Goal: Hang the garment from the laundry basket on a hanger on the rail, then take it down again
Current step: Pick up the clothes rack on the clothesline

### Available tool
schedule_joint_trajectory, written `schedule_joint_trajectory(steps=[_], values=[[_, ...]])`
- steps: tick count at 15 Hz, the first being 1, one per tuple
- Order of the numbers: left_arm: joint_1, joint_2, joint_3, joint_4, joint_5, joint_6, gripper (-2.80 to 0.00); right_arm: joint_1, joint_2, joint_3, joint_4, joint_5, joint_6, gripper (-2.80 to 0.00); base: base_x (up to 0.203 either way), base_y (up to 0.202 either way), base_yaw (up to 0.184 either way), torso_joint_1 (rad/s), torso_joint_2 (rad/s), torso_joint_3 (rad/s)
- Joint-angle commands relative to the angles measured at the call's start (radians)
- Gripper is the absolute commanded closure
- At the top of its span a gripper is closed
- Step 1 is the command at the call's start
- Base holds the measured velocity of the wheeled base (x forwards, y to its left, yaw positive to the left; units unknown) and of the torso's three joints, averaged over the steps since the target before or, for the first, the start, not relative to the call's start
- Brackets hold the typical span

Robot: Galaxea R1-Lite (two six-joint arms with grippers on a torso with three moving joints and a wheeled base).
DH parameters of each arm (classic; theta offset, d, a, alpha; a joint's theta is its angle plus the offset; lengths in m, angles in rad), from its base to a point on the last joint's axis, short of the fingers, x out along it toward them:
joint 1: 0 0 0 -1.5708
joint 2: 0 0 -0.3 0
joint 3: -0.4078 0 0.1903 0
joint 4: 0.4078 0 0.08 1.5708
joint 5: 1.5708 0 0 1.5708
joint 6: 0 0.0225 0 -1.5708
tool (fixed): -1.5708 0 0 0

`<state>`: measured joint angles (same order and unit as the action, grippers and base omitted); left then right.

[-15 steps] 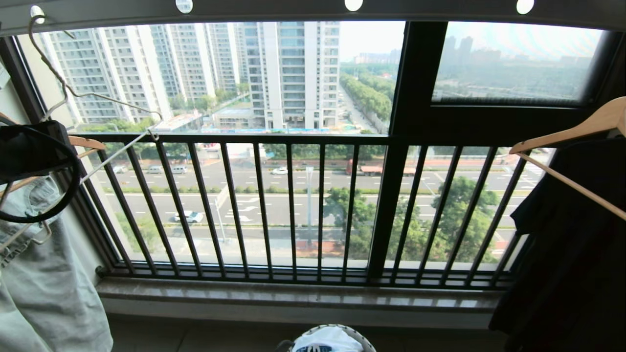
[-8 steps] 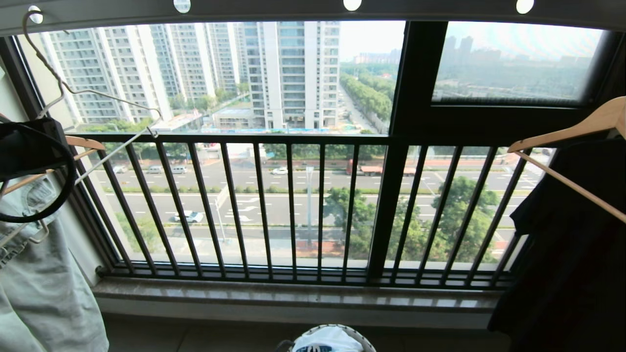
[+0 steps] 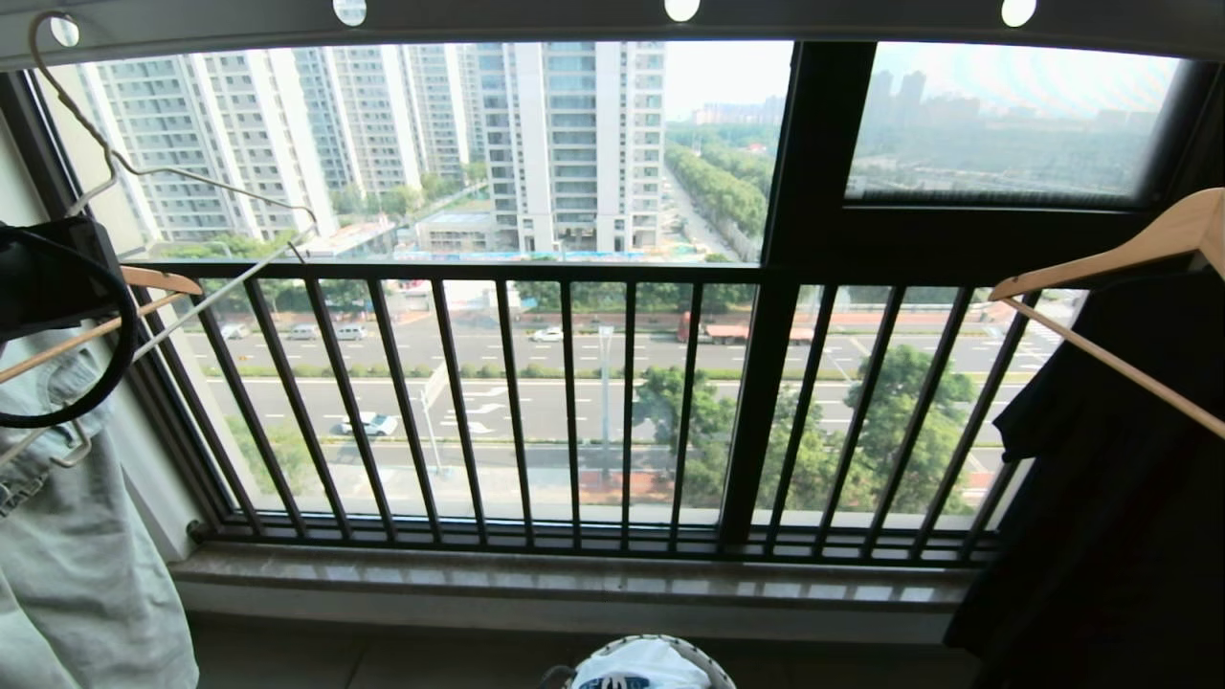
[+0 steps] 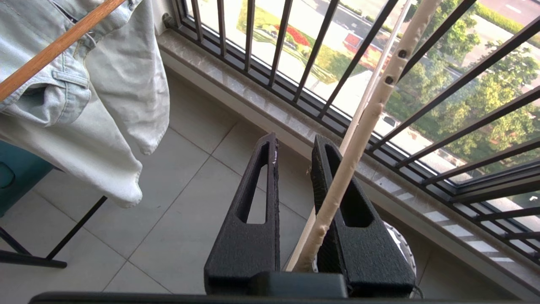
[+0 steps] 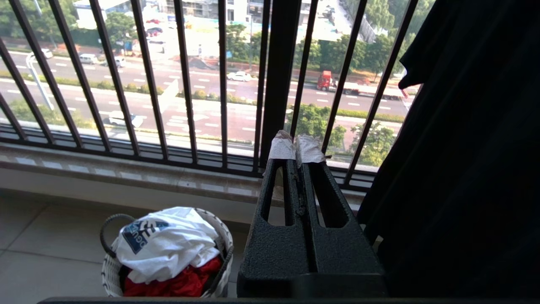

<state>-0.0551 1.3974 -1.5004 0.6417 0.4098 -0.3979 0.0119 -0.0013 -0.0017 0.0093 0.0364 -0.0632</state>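
Observation:
The cream wire hanger (image 3: 220,188) hangs at the upper left, its hook at a hole near the left end of the grey rail (image 3: 517,17). My left gripper (image 4: 295,139) is shut on the hanger (image 4: 368,116) deep between its jaws, with the fingertips a little apart. The left arm's black wrist (image 3: 53,277) shows at the left edge. The white garment (image 5: 168,245) lies crumpled in the round laundry basket (image 5: 110,270) on the floor below the window. The garment (image 3: 641,665) and basket (image 3: 716,665) also show at the bottom edge. My right gripper (image 5: 296,148) is shut and empty, held well above the basket's height.
A red cloth (image 5: 177,283) lies under the garment. Pale jeans (image 3: 77,574) hang on a wooden hanger at the left. A black shirt (image 3: 1101,478) hangs on another wooden hanger (image 3: 1129,249) at the right. The black barred window railing (image 3: 574,402) and stone sill (image 3: 574,574) stand ahead.
The rail and hanging things have shifted slightly left. The hanger and my left wrist sit a little further left and higher at the picture's edge. Neither gripper's state has changed.

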Motion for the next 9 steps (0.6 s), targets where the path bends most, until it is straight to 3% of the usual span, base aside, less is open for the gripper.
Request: schedule_joint_trajectory(steps=[1,9], values=[[0.000,-0.011,-0.003,0.003,0.003,-0.001,0.00,0.000,0.001,0.000,0.000,0.000,-0.001,0.00,0.000,0.000,0.000,0.000,0.00,0.000],[0.000,-0.026,0.012,0.003,0.009,0.002,0.00,0.000,0.001,0.000,0.000,0.000,0.000,0.00,0.000,0.000,0.000,0.000,0.00,0.000]])
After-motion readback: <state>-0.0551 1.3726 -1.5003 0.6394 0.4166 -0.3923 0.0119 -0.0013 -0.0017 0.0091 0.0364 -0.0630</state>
